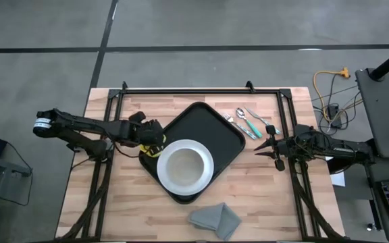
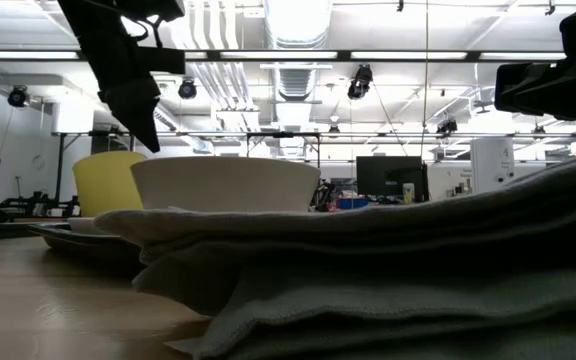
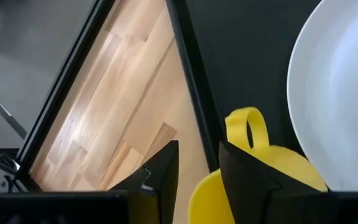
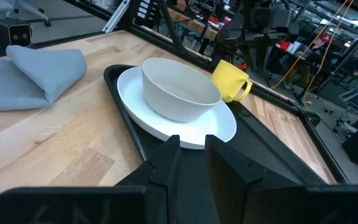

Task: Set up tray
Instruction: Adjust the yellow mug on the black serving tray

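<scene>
— Where was the tray?

— Mid-counter, turned cornerwise — large, black, raised rim, carrying a white plate with a bowl.

— And the mug?

— The left gripper was partly open just above the yellow mug beside the plate. The right gripper waited near the cutlery, fingers narrowly parted.

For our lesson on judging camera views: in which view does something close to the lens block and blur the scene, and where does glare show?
Low view: the grey cloth fills the foreground, soft and out of focus, hiding most of the tray; bright ceiling lights sit behind the white bowl. Left wrist view: the white plate looks washed out beside the yellow mug.
</scene>
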Tool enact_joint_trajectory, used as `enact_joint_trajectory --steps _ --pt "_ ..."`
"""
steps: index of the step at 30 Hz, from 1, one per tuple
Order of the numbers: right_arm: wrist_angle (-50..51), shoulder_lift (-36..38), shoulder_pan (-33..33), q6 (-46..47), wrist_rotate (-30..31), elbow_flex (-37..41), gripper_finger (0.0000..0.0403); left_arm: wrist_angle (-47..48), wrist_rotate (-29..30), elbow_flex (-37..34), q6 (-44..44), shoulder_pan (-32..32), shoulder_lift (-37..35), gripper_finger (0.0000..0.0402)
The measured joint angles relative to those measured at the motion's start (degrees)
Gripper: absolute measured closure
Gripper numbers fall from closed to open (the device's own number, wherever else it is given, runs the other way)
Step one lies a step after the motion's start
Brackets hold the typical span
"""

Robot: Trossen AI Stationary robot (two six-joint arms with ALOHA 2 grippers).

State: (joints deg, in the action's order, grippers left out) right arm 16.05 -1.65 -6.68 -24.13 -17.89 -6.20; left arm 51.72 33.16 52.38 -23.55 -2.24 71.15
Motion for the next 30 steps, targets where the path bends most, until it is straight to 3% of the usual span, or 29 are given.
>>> enact_joint_trajectory --steps 20,30 --pt "0.00 0.00 0.02 0.00 0.00 0.00 0.0335 3.96 -10.07 0.00 2.34 -0.07 -0.19 0.0301" --pt "0.00 0.00 0.00 0.01 0.00 0.00 0.0335 0.43 -10.72 0.00 3.37 -0.07 -0.19 0.0301"
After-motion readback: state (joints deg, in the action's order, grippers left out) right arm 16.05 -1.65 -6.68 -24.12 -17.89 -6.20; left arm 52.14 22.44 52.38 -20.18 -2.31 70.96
